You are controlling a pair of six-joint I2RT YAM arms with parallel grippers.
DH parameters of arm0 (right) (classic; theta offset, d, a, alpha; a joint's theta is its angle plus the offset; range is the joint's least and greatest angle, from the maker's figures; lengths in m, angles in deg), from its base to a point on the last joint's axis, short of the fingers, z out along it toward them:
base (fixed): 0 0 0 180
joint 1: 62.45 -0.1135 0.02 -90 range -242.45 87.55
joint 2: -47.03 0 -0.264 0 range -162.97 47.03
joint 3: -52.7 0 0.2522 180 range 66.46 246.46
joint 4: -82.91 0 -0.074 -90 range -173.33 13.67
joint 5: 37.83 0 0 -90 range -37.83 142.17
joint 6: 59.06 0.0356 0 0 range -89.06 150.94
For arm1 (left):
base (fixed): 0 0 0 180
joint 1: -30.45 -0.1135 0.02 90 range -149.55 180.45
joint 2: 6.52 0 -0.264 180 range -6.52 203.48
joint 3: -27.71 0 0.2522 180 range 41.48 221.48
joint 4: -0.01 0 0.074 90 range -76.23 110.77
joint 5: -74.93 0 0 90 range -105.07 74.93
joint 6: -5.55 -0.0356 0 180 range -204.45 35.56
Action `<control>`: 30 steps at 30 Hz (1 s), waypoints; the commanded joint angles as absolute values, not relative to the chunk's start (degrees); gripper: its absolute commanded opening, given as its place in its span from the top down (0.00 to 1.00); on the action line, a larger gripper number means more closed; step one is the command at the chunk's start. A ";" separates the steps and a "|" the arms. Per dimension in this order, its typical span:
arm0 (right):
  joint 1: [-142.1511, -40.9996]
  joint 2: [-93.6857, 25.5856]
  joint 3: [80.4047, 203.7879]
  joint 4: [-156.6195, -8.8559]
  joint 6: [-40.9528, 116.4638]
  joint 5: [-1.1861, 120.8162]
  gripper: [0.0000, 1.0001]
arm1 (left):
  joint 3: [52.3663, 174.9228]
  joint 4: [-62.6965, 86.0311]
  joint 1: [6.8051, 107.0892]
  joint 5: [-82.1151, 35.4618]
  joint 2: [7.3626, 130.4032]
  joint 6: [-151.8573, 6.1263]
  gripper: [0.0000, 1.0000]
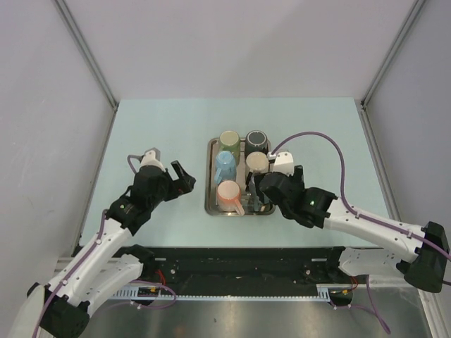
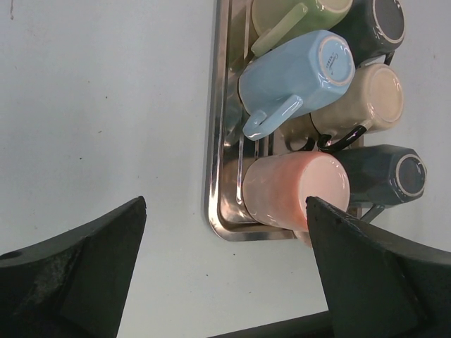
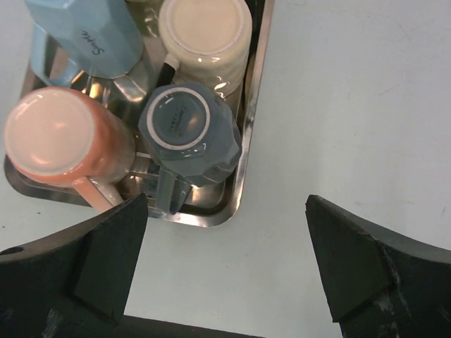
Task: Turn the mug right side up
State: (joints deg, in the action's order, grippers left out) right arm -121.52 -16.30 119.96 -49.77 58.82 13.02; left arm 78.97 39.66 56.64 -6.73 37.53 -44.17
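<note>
the grey mug (image 3: 189, 134) stands bottom up in the near right corner of a steel tray (image 1: 209, 176) in the middle of the desk (image 1: 155, 127). the pink mug (image 3: 60, 137) is just beside it on the left, the cream mug (image 3: 204, 32) is behind it, and the blue mug (image 3: 84, 28) is behind the pink one, all bottom up. the right end effector (image 3: 225, 204) hangs released over the grey mug, fingers wide apart and gripping nothing. the left end effector (image 1: 183, 177) hovers released over bare desk, left of the tray.
</note>
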 commanded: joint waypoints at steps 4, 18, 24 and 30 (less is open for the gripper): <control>-122.04 -17.39 121.92 -45.89 65.83 9.28 0.08 | 77.42 39.35 56.46 -6.89 36.63 -43.67 0.00; -127.66 -23.19 122.01 -48.88 73.38 12.10 0.25 | 75.49 38.91 56.46 -7.86 35.76 -42.52 0.00; -129.68 -26.70 122.01 -48.35 78.75 9.81 0.29 | 73.30 39.52 56.38 -7.51 32.24 -40.68 0.01; -129.16 -31.97 122.97 -51.25 81.13 9.90 0.32 | 72.15 41.19 56.38 -5.84 30.22 -39.53 0.01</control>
State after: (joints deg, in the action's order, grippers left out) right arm -129.41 -29.33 120.07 -48.66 77.35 12.23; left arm 72.85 40.27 56.64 -7.40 31.52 -41.81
